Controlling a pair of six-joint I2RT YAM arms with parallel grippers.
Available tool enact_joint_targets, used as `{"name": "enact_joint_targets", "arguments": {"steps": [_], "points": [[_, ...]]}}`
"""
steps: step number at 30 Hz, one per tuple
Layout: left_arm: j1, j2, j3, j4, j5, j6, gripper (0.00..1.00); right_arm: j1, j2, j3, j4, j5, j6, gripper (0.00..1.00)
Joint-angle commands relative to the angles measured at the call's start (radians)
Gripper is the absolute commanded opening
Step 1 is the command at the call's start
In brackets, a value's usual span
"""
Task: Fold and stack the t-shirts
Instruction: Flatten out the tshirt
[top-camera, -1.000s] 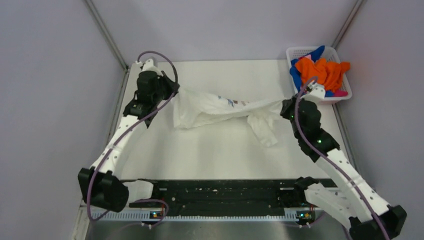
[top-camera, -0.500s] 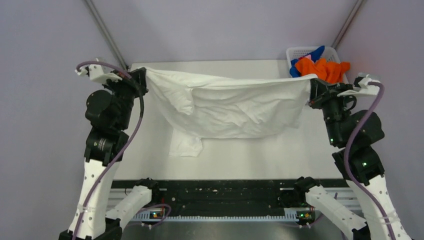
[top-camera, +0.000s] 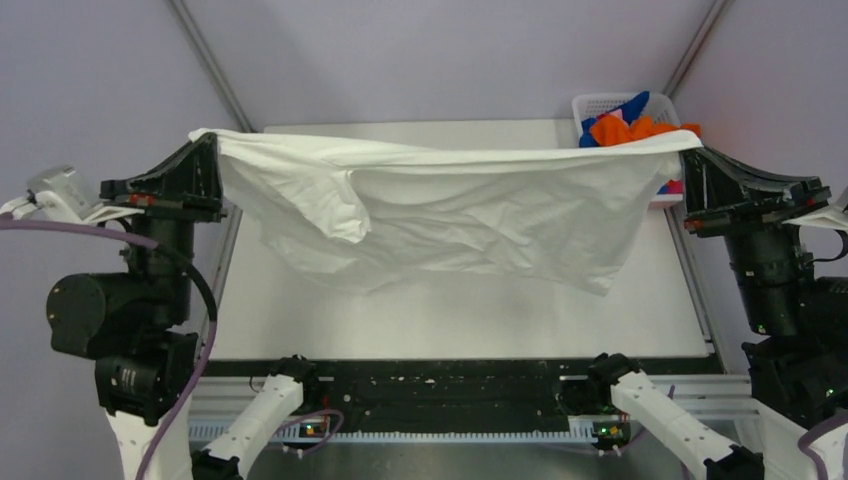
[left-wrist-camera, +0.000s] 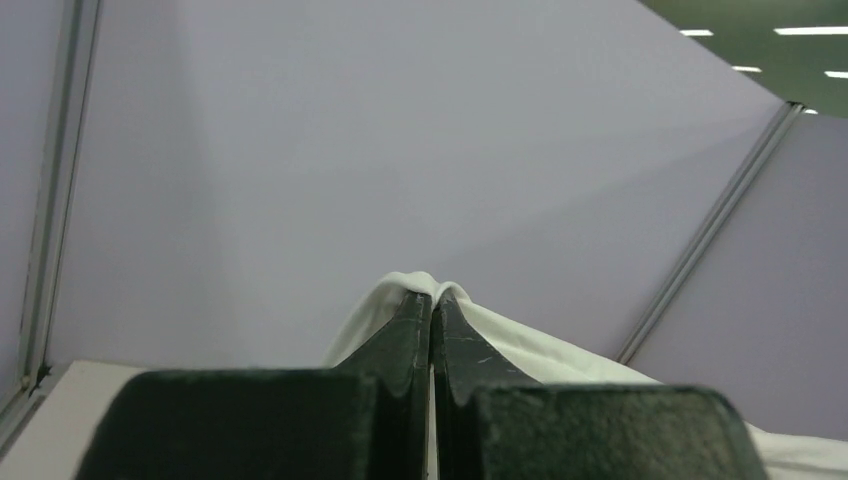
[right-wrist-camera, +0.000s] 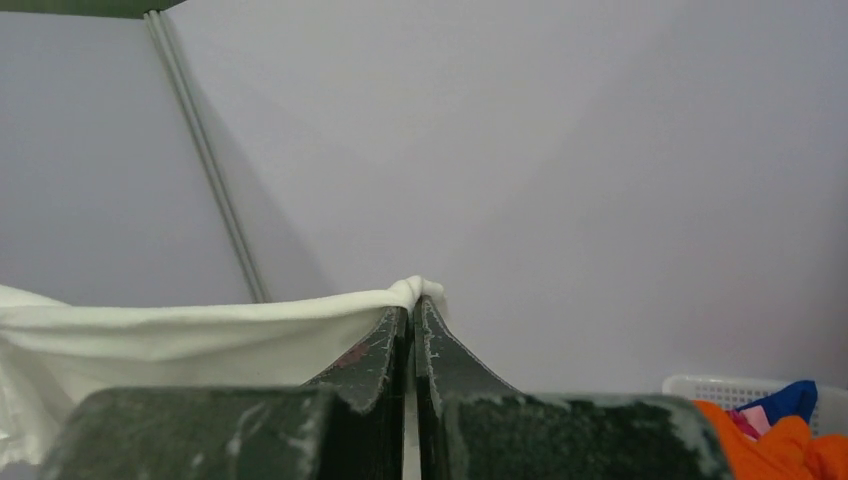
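Note:
A large white t-shirt (top-camera: 450, 215) hangs spread in the air above the table, stretched between both arms. My left gripper (top-camera: 208, 142) is shut on its left top corner (left-wrist-camera: 425, 283). My right gripper (top-camera: 688, 140) is shut on the right top corner (right-wrist-camera: 418, 289). The cloth sags in the middle, and its lower right tip hangs lowest. Other t-shirts, orange (top-camera: 625, 130) and blue (top-camera: 630, 104) with a bit of pink, lie bunched in the basket (top-camera: 598, 103) at the back right; the orange one (right-wrist-camera: 780, 445) also shows in the right wrist view.
The white table (top-camera: 450, 320) lies under the hanging shirt. Lilac walls with metal corner posts (top-camera: 210, 65) close in the back and both sides. A black rail (top-camera: 450, 385) with the arm bases runs along the near edge.
Both arms have risen and spread apart, lifting the white shirt off the table and stretching it out wide. Its hem no longer touches the table.

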Motion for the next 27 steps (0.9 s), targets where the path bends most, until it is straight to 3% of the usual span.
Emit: {"name": "enact_joint_targets", "arguments": {"steps": [1,6,10,16,20,22,25,27], "points": [[0.002,0.001,0.092,0.032,0.033,0.043,0.00,0.008,-0.013,0.031,-0.020,-0.047,-0.023,0.00],[0.002,0.049,0.116,0.036,0.018,0.045,0.00,0.008,-0.020,-0.009,-0.019,0.002,-0.025,0.00],[0.002,0.124,0.053,0.065,-0.028,0.039,0.00,0.009,-0.006,-0.094,0.018,0.135,-0.024,0.00],[0.002,0.387,-0.025,0.074,-0.279,0.032,0.00,0.008,0.109,-0.288,0.108,0.423,-0.017,0.00],[0.031,0.641,-0.072,0.159,-0.280,0.018,0.00,0.003,0.299,-0.433,0.243,0.579,-0.034,0.00],[0.053,0.800,-0.034,0.173,-0.236,0.010,0.01,-0.036,0.440,-0.458,0.313,0.570,-0.045,0.00],[0.082,1.073,0.141,0.134,-0.199,-0.001,0.06,-0.129,0.702,-0.440,0.491,0.434,-0.039,0.00],[0.094,1.282,0.298,0.091,-0.213,0.000,0.17,-0.164,0.891,-0.414,0.660,0.394,-0.081,0.00]]}}
